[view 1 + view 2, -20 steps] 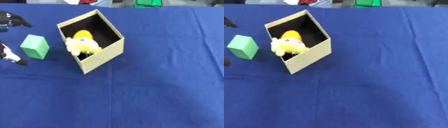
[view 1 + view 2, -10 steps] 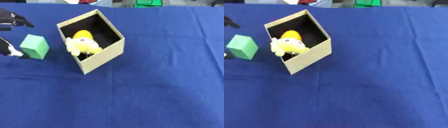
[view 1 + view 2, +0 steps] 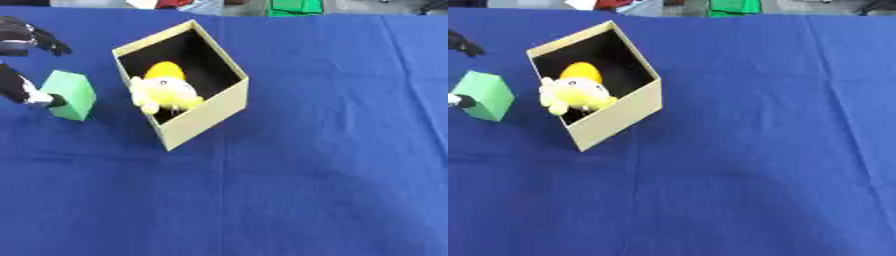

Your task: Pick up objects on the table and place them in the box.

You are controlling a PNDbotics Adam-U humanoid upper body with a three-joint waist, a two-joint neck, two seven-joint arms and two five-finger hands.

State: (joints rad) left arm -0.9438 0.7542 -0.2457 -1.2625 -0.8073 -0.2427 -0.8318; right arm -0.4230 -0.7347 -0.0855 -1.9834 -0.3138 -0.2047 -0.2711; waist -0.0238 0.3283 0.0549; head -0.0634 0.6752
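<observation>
A blue cloth (image 3: pixel 315 165) covers the whole table, with a few bits of green and red clutter along the far edge. Standing askew on it toward the left is an open tan box (image 3: pixel 203 116), and a yellow plush toy (image 3: pixel 164 91) already sits inside, leaning on the near wall with a rounder yellow thing behind it. So part of the job looks done. What is left, as far as I can see, is the green block (image 3: pixel 70 94), on the cloth just left of the box and apart from it. The robot's left hand (image 3: pixel 21 90) comes in at the left edge, one dark fingertip touching the block's left face and other fingers spread higher up; it is mostly out of frame, so a grip seems not yet made. The right hand is nowhere in sight.
</observation>
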